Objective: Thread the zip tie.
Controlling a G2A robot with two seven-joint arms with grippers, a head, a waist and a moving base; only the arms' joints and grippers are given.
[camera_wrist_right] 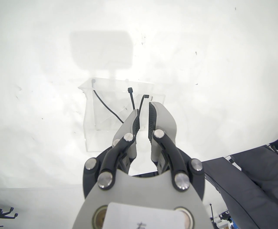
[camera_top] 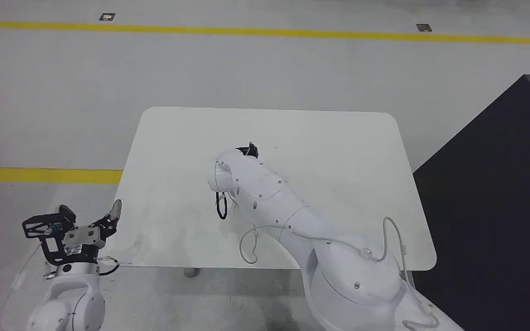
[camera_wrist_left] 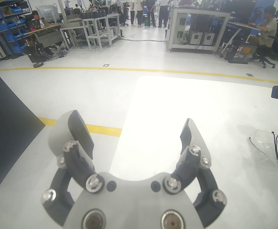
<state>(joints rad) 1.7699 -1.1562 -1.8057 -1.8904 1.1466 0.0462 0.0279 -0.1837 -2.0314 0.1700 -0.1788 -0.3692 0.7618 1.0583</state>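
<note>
A clear plastic box (camera_wrist_right: 104, 112) stands on the white table (camera_top: 348, 182), with three black zip ties upright in it. My right gripper (camera_wrist_right: 143, 108) reaches into the box over the table's middle (camera_top: 248, 151). Its fingers are only narrowly apart, and one zip tie (camera_wrist_right: 143, 100) runs down into the gap against one pad (camera_wrist_right: 136, 123). Two other ties (camera_wrist_right: 131, 95) (camera_wrist_right: 102, 102) lean free beside it. My left gripper (camera_wrist_left: 131, 118) is wide open with nothing in it, off the table's near left corner (camera_top: 112, 211). From the left wrist view the box (camera_wrist_left: 262, 145) lies far off to the side.
A dark panel (camera_top: 489, 190) stands along the table's right side. Yellow floor lines (camera_top: 58, 175) run past the left edge and behind the table. Workbenches and people fill the room behind (camera_wrist_left: 139, 19).
</note>
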